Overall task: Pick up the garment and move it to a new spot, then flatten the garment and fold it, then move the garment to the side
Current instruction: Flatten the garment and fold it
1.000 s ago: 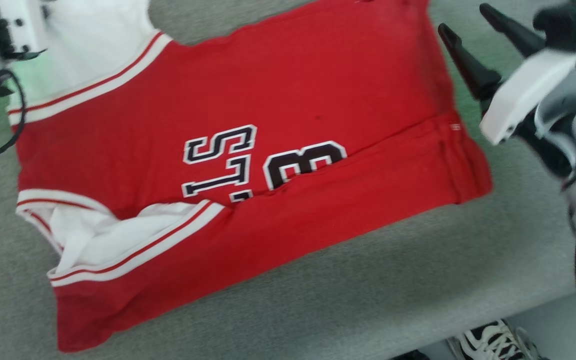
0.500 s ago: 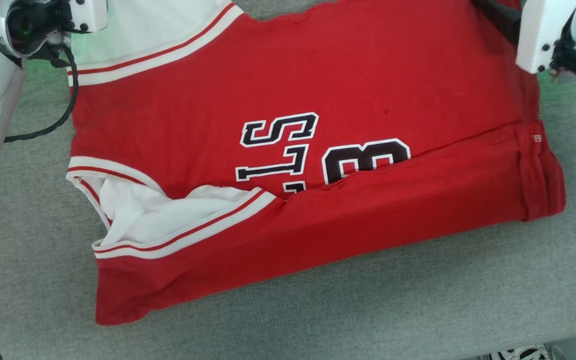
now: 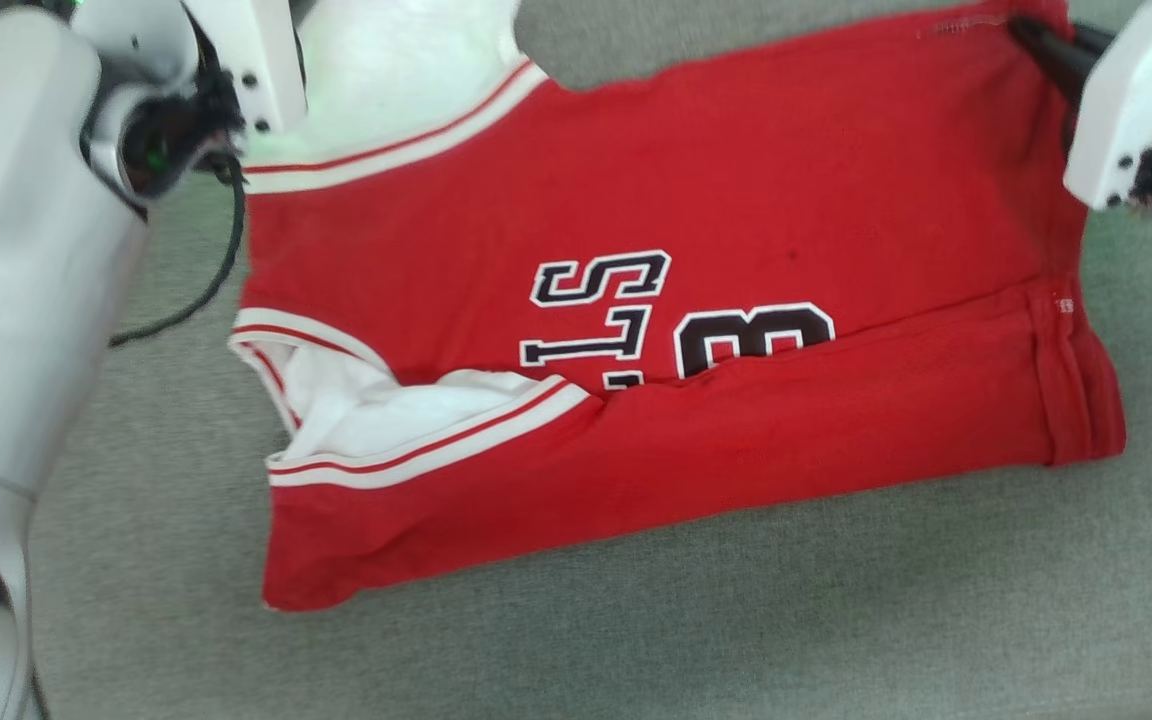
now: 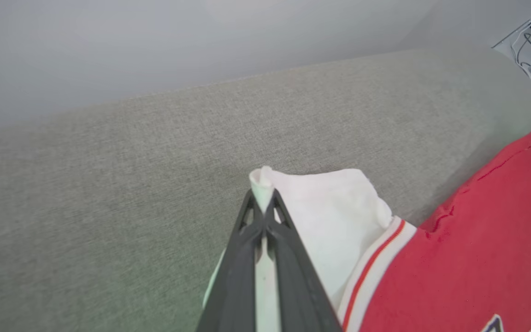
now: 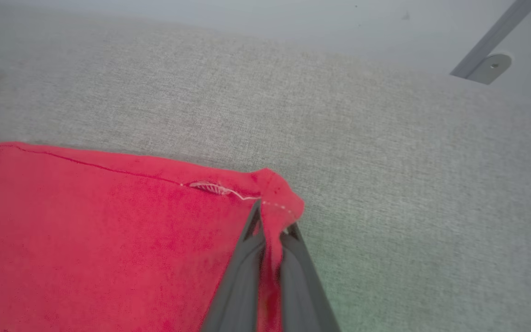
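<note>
2 outstretched arms point(image 3: 16, 250): left tool point(image 4: 262, 203) pinches the garment point(image 3: 716, 200) at its sleeve point(image 4: 334, 207), right tool point(image 5: 270, 226) at a corner point(image 5: 274, 184).

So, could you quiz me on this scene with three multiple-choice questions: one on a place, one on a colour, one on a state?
1. Where does the left gripper pinch the shirt? A a pocket; B the white sleeve; C a hood.
2. The lettering is: A yellow; B blue; C black edged white.
3. The right gripper is: A shut on a red corner; B wide open; C empty.
Answers: B, white cloth sits in its grip; C, dark letters outlined white; A, red cloth is clamped.
</note>
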{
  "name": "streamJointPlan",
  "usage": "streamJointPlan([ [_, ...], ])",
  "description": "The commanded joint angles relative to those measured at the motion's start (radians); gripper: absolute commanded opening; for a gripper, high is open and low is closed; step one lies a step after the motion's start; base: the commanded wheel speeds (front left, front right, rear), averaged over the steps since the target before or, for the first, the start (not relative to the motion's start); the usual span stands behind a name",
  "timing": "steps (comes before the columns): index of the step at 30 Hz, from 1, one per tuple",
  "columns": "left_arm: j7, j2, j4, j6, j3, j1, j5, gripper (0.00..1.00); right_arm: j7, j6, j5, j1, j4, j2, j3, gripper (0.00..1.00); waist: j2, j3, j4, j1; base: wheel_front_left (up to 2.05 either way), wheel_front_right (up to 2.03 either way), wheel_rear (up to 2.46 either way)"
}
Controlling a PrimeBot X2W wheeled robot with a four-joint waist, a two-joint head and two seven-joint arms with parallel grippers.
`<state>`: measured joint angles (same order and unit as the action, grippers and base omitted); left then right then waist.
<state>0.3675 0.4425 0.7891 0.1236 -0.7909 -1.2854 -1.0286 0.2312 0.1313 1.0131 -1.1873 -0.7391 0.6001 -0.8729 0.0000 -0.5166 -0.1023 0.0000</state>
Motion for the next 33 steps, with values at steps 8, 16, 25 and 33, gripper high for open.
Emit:
streamJointPlan([
  [8, -0.169, 0.096, -0.249, 0.007, -0.043, 0.26, -0.029, 0.0, -0.069, -0.001, 0.058, 0.176, 0.154, 0.14, -0.006, 0.0, 0.0, 0.176, 0.086, 0.0, 0.0, 0.0, 0.0],
  [16, -0.289, 0.205, -0.481, -0.047, -0.045, 0.537, -0.054, 0.0, -0.087, -0.001, 0.081, 0.352, 0.294, 0.249, 0.027, 0.0, 0.0, 0.24, 0.109, 0.0, 0.0, 0.0, 0.0],
  [25, -0.44, 0.264, -0.77, -0.193, -0.032, 0.869, -0.108, 0.0, -0.136, -0.001, 0.113, 0.607, 0.363, 0.297, 0.152, 0.0, 0.0, 0.275, 0.129, 0.0, 0.0, 0.0, 0.0],
  [33, -0.469, 0.237, -0.795, -0.225, -0.073, 0.983, -0.115, 0.0, -0.133, -0.001, 0.098, 0.734, 0.337, 0.242, 0.245, 0.0, 0.0, 0.276, 0.127, 0.0, 0.0, 0.0, 0.0],
])
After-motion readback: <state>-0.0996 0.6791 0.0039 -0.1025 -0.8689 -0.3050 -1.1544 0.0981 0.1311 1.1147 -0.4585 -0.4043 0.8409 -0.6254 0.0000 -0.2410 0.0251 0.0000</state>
